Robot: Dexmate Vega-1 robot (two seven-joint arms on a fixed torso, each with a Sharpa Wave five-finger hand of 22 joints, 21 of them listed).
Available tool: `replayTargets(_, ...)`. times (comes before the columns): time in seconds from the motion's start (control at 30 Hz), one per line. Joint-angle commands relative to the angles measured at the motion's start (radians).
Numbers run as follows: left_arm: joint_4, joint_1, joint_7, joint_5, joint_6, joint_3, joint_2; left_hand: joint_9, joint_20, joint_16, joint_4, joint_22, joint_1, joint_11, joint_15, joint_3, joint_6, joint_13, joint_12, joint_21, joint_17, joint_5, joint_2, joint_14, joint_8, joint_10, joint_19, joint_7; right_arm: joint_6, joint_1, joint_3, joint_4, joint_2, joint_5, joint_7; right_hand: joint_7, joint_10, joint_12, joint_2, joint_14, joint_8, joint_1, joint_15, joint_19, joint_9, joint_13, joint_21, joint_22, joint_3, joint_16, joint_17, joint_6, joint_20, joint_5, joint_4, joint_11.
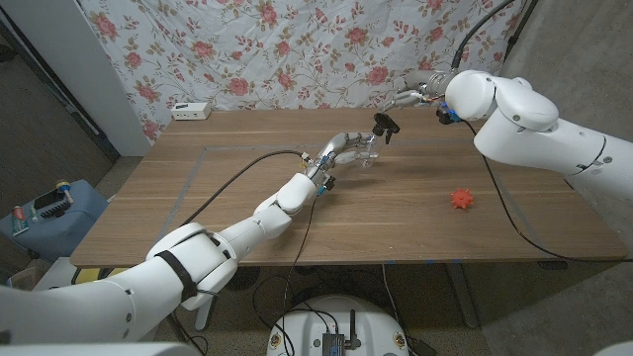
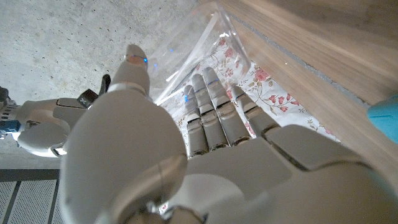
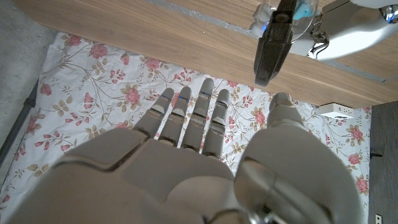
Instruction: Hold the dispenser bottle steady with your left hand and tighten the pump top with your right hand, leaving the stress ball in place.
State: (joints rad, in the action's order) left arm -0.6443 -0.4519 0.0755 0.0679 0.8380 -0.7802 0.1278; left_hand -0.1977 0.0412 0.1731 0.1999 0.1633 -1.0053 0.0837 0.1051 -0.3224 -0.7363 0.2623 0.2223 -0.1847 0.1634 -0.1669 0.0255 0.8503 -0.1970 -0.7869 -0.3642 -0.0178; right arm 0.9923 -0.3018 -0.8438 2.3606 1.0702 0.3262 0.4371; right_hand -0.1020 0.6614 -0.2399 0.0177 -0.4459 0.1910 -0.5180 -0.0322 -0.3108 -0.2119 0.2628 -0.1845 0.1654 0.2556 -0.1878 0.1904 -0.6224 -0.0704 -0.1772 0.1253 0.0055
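clear plastic dispenser bottle (image 1: 368, 153) mostly hidden behind the left hand (image 1: 341, 148), black pump top (image 3: 272, 43) cut off by the right wrist picture's edge, right hand (image 1: 410, 97) too small to read its fingers

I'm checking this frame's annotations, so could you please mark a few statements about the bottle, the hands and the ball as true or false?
1. The left hand is at the clear dispenser bottle. True.
2. The right hand is gripping the black pump top. False: it is raised off to the side, apart from the pump, fingers extended.
3. The stress ball is orange-red and lies on the table apart from the bottle. True.
4. The stress ball lies in the left hand. False: it sits alone on the wood, on the robot's right side.
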Motion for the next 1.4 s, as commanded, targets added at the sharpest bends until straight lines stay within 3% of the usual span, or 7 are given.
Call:
replayTargets(0.03,-0.005,-0.008,-0.004,0.007,0.011,0.009,0.001,-0.003,0.116,0.005,-0.051,0.002,0.047,0.011,0.067,-0.06,-0.108,0.004,0.005,0.0,0.0,-0.006,-0.057,0.003,-0.005,-0.018,-0.007,0.031,-0.146,-0.076,0.101,0.001,0.043,0.001,0.014,-0.02,-0.056,0.019,0.002,0.02,0.001,-0.021,0.006,0.002,-0.003,0.006,0.001,0.001,0.008,0.002,0.002,0.022,-0.008,-0.003,0.017,-0.001)
replayTargets(0.3,-0.045,-0.022,0.004,-0.004,-0.004,0.011,0.017,-0.003,0.116,0.005,-0.051,0.002,0.047,0.01,0.069,-0.061,-0.109,0.004,0.005,0.0,0.0,-0.006,-0.057,0.003,-0.005,-0.019,-0.007,0.033,-0.277,-0.164,0.226,-0.032,0.052,-0.097,-0.016,-0.052,-0.113,0.034,0.034,0.048,0.01,-0.079,0.011,0.025,-0.003,0.011,0.005,0.001,0.039,0.0,0.003,0.037,-0.033,-0.007,0.036,-0.01)
replayTargets(0.43,-0.052,-0.024,0.0,-0.007,-0.007,0.009,0.018,-0.003,0.118,0.005,-0.051,0.002,0.048,0.009,0.071,-0.062,-0.112,0.005,0.005,0.0,0.0,-0.006,-0.058,0.003,-0.006,-0.021,-0.007,0.033,-0.323,-0.185,0.256,-0.043,0.063,-0.114,-0.014,-0.073,-0.154,0.044,0.04,0.081,0.009,-0.106,-0.003,0.041,-0.003,0.013,0.006,0.001,0.05,0.003,0.003,0.055,-0.04,-0.005,0.041,-0.007)
replayTargets(0.77,-0.077,-0.032,0.009,-0.021,-0.017,0.008,0.025,-0.003,0.118,0.006,-0.052,0.002,0.051,0.009,0.07,-0.065,-0.118,0.005,0.006,0.001,0.001,-0.006,-0.059,0.007,-0.008,-0.025,-0.006,0.035,-0.396,-0.225,0.319,-0.056,0.086,-0.145,-0.003,-0.115,-0.22,0.051,0.048,0.115,0.003,-0.167,0.002,0.047,-0.002,0.017,0.002,0.001,0.075,0.0,0.002,0.104,-0.037,-0.007,0.053,-0.01)
replayTargets(0.9,-0.099,-0.041,0.012,-0.025,-0.028,0.01,0.032,-0.003,0.119,0.006,-0.052,0.002,0.052,0.011,0.069,-0.065,-0.117,0.005,0.007,0.0,0.001,-0.006,-0.059,0.008,-0.007,-0.028,-0.007,0.034,-0.407,-0.24,0.34,-0.052,0.098,-0.151,-0.002,-0.119,-0.245,0.053,0.051,0.131,0.008,-0.192,0.002,0.05,-0.002,0.019,0.002,0.001,0.085,0.001,0.002,0.103,-0.039,-0.009,0.054,-0.014)
replayTargets(0.97,-0.108,-0.046,0.013,-0.025,-0.033,0.011,0.035,-0.003,0.119,0.006,-0.052,0.002,0.053,-0.011,0.067,-0.066,-0.118,0.004,0.003,0.001,0.0,-0.006,-0.058,0.008,-0.007,-0.021,-0.006,0.035,-0.419,-0.248,0.353,-0.053,0.105,-0.161,0.001,-0.12,-0.257,0.053,0.051,0.14,0.012,-0.207,0.002,0.053,-0.002,0.019,0.002,0.001,0.09,0.0,0.002,0.102,-0.041,-0.01,0.055,-0.013)
replayTargets(1.4,-0.14,-0.062,0.037,-0.04,-0.043,0.018,0.044,-0.003,0.119,0.006,-0.052,0.002,0.053,-0.013,0.07,-0.069,-0.12,0.006,0.002,0.0,0.0,-0.006,-0.06,0.009,-0.007,-0.018,-0.007,0.036,-0.443,-0.254,0.365,-0.05,0.132,-0.139,0.033,-0.121,-0.319,0.049,0.032,0.196,0.023,-0.356,0.009,0.071,-0.001,0.019,0.003,0.001,0.133,0.0,-0.002,0.105,-0.035,-0.022,0.065,-0.037)
